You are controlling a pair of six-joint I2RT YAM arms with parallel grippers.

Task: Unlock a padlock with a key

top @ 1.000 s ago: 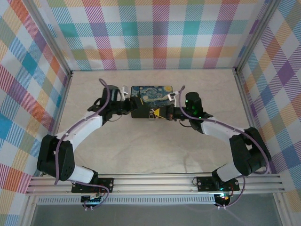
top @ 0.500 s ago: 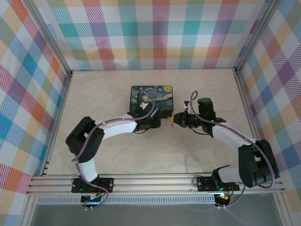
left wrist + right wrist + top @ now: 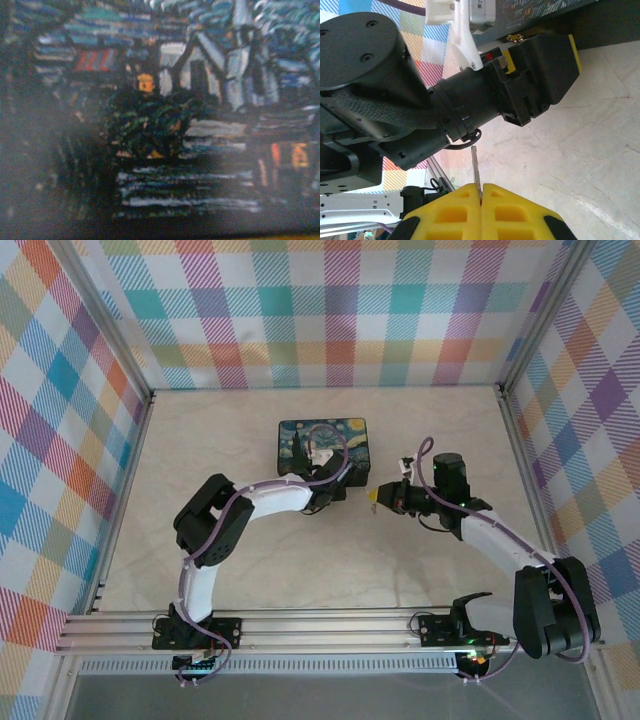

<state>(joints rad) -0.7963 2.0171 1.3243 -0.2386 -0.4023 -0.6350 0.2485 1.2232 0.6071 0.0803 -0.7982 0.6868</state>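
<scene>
- Top external: right fingers (image 3: 373, 497), clamped on the key (image 3: 475, 165), have backed off right of the tin (image 3: 322, 443).
- At the tin's front, left fingers (image 3: 540, 65); gap unclear.
- Beige desk (image 3: 330, 570), plaid walls (image 3: 330, 310).

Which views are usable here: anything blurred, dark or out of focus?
Left wrist: dim and soft, too close to the painted tin to focus. Right wrist: sharp and bright, the key crisp in the right gripper. Top external: evenly lit, soft shadows, no glare.
</scene>
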